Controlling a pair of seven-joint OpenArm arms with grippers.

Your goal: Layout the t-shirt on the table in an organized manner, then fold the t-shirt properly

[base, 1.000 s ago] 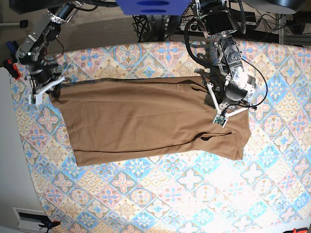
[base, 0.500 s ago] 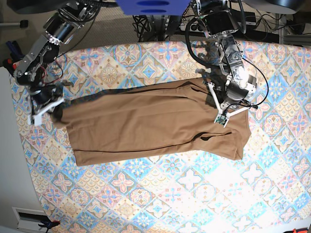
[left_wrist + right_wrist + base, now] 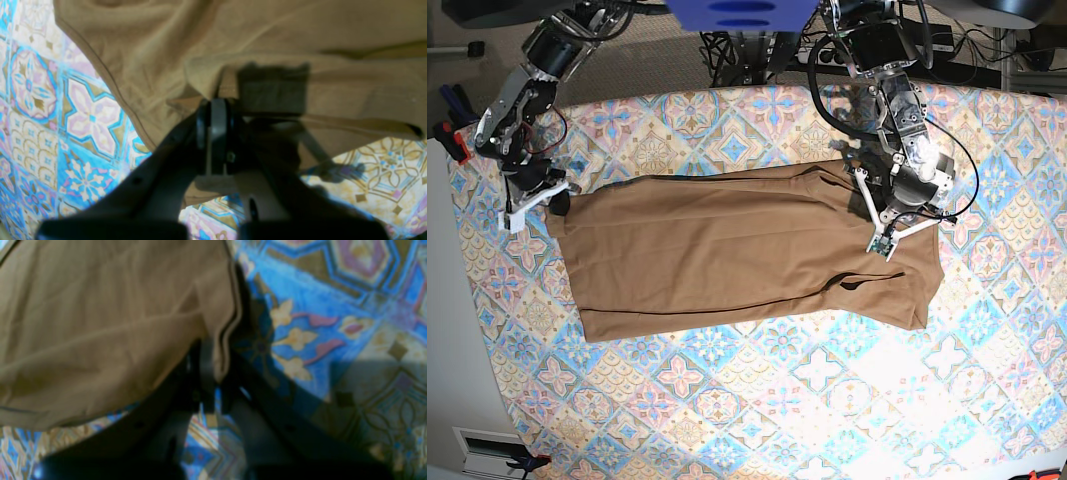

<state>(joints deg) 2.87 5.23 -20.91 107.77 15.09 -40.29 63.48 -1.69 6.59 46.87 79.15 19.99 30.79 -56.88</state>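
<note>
Item: t-shirt [image 3: 727, 250], spread flat on my desk [image 3: 777, 400]. My left claw [image 3: 889, 232] is clamped on cloth by one end; my right claw [image 3: 539, 200] pinches the hem at the far corner

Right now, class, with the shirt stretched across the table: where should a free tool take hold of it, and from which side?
Probably the free lower corner of the shirt, near the base view's left: it lies flat, so come in low from the bare table beside it.
</note>
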